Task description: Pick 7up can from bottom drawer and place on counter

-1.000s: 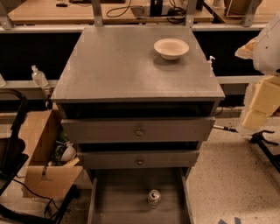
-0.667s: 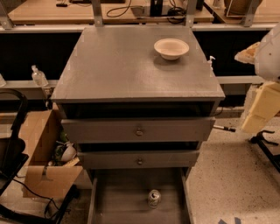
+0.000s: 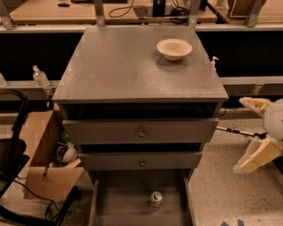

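Note:
The 7up can (image 3: pixel 155 200) stands upright on the grey floor of the open bottom drawer (image 3: pixel 119 201), near its middle. The counter (image 3: pixel 128 66) is the broad grey slab on top of the cabinet. My gripper (image 3: pixel 247 134) is at the right of the view, beside the cabinet at the height of the upper drawer fronts. Its two cream fingers (image 3: pixel 261 155) are spread apart and hold nothing. It is well to the right of the can and above it.
A cream bowl (image 3: pixel 174 48) sits at the counter's back right. Two closed drawer fronts with knobs (image 3: pixel 141 132) are above the open drawer. An open cardboard box (image 3: pixel 46 163) and a black frame (image 3: pixel 11 154) are on the left. A wooden desk with cables (image 3: pixel 124 11) is behind.
My gripper has moved down along the right side of the cabinet, from counter height to drawer-front height. The can, bowl and drawers have not moved.

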### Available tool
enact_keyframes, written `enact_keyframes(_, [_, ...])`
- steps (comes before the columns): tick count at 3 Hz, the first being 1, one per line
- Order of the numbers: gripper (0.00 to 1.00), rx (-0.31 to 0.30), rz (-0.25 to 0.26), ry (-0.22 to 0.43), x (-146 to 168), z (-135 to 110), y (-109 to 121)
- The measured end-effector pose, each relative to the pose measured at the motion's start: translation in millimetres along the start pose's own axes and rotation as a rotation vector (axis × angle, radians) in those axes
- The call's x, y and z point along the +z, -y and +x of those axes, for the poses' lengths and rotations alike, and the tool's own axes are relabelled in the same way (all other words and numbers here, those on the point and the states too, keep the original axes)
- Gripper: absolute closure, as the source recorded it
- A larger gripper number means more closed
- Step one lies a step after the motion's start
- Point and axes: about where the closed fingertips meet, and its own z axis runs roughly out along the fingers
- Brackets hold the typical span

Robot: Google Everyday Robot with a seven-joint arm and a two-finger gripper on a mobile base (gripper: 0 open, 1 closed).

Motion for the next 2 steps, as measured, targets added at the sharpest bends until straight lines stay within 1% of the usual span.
enact_keyframes(1, [0.0, 0.089, 0.034, 0.327, 61, 30, -11])
enact_keyframes(2, [0.0, 0.105, 0.078, 0.531, 70, 52, -26])
